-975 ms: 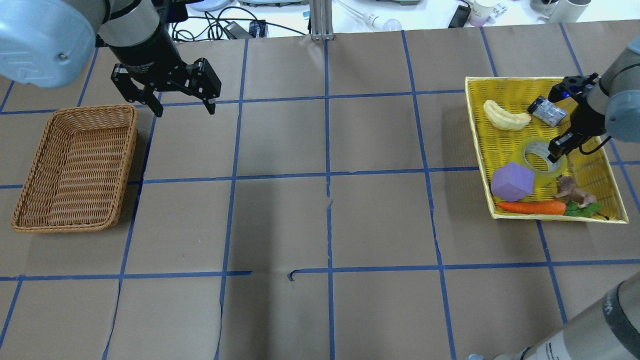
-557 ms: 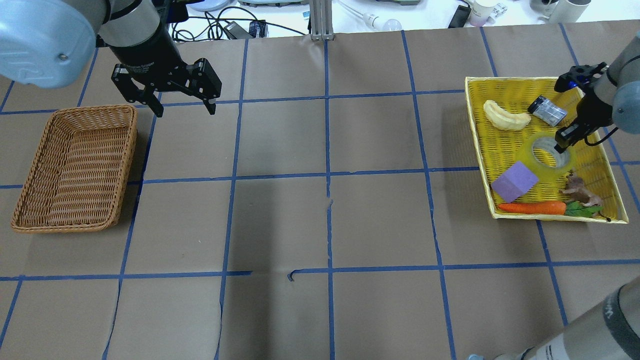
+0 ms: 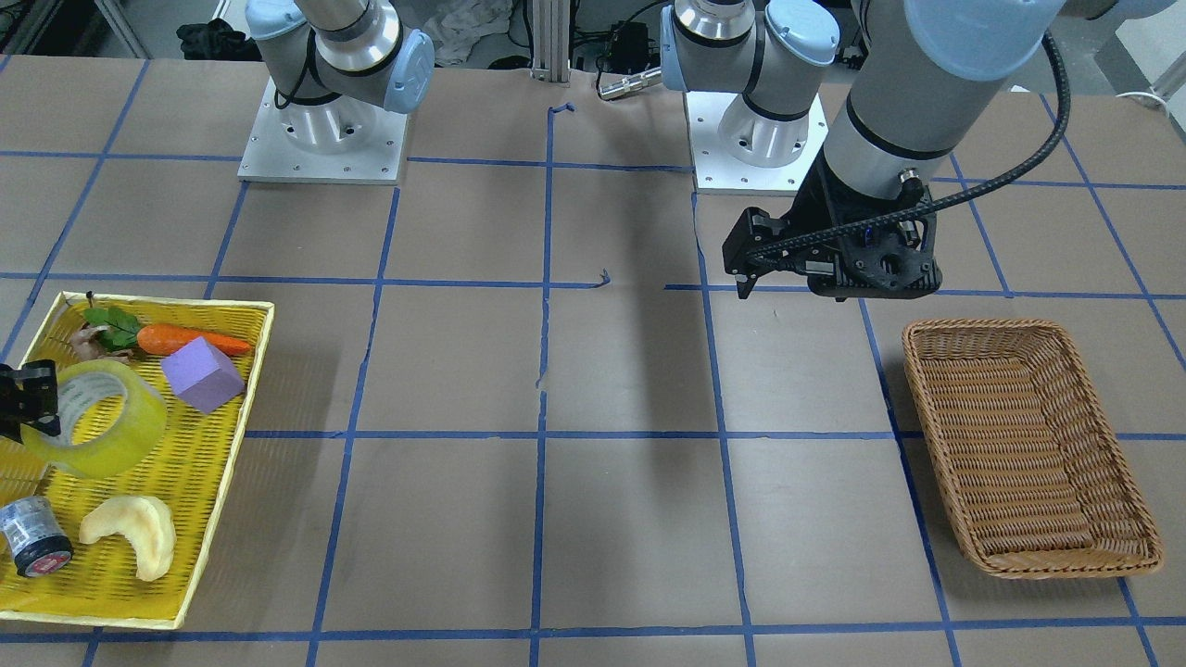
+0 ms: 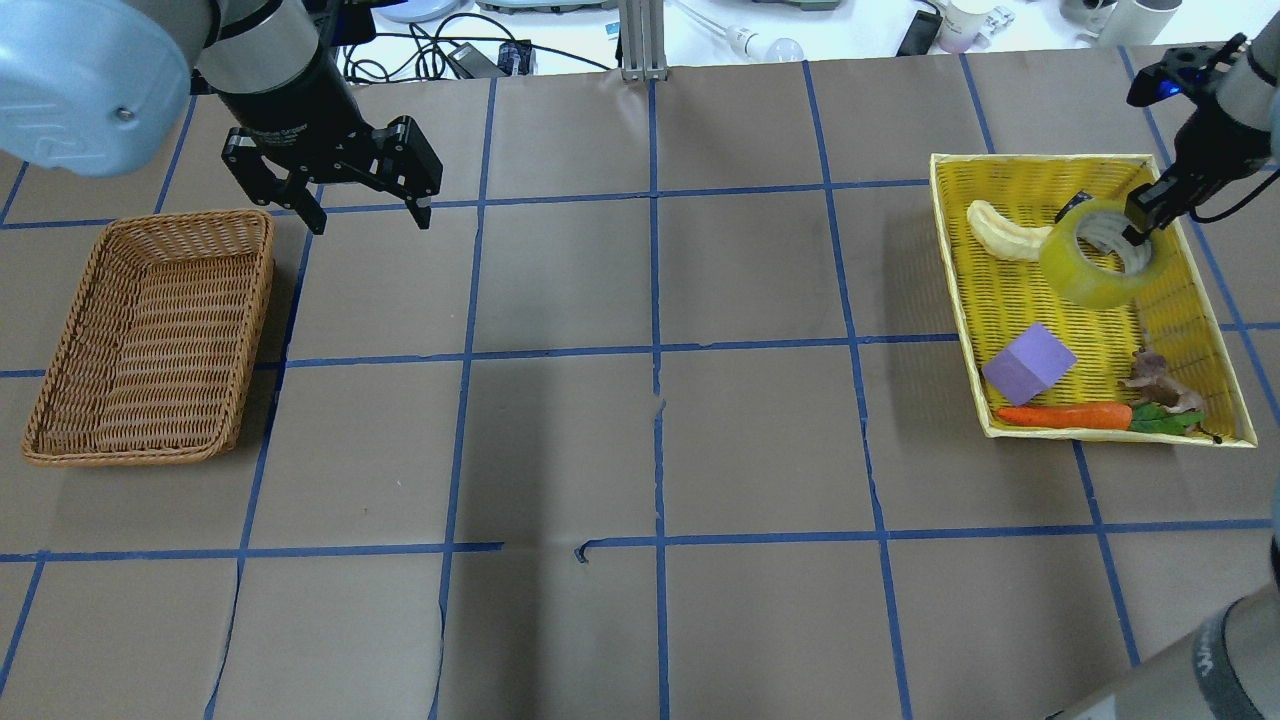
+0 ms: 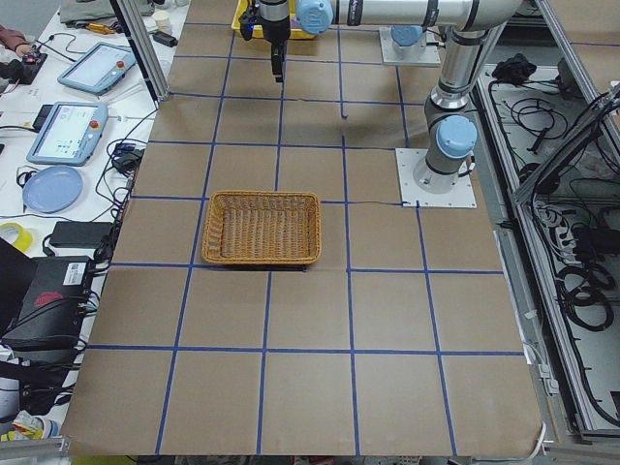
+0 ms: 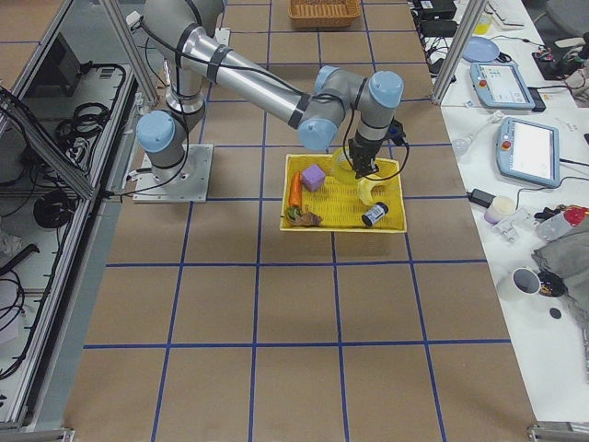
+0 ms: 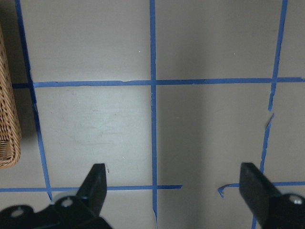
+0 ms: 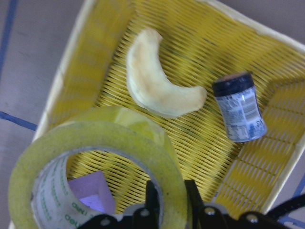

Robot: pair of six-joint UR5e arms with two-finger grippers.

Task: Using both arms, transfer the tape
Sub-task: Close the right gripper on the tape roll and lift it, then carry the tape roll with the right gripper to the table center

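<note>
The tape, a wide yellowish translucent roll, hangs tilted above the yellow tray. It also shows in the front view and close up in the right wrist view. My right gripper is shut on the roll's wall, one finger inside the core and one outside; it also shows in the right wrist view. My left gripper is open and empty, hovering over the table beside the far right corner of the wicker basket. The left wrist view shows the gripper over bare paper.
In the tray lie a pale crescent toy, a purple cube, a carrot, a small brown figure and a small grey cylinder with a red-black lid. The table is brown paper with blue tape lines.
My right gripper has risen with the tape, lifting it off the tray floor and carrying it toward the tray's far side. The left arm has not moved.
</note>
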